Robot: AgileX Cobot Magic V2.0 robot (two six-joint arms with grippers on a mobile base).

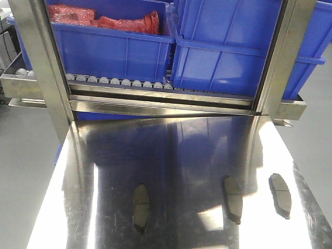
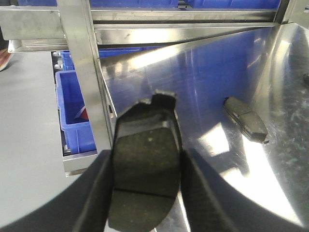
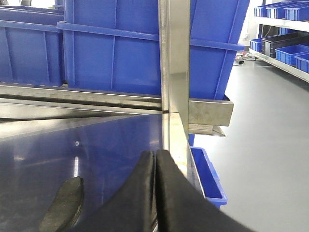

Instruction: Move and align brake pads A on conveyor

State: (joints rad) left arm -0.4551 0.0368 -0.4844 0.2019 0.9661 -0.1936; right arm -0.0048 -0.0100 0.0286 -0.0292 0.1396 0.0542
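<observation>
While the left bin [image 1: 111, 49] on the rack [image 1: 119, 83] holds red packets [image 1: 104, 18], I cannot see into the right bin [image 1: 228, 52]. My left tool [image 2: 145, 198] is clamped on one pad [image 2: 145, 145], and its fingers [image 2: 96, 193] press both long edges. A second pad [image 2: 245, 120] lies flat on the counter [image 2: 203, 72], to the right and apart. My right tool [image 3: 155, 162] has its fingers pressed together with nothing between them. A pad [image 3: 63, 205] lies near it on its left. The front view shows three pads on the counter: one at left [image 1: 140, 207], two at right [image 1: 233, 199] [image 1: 280, 195].

Blue bins [image 1: 223, 57] fill the rack [image 1: 155, 101] behind a steel table [image 1: 171, 155].
</observation>
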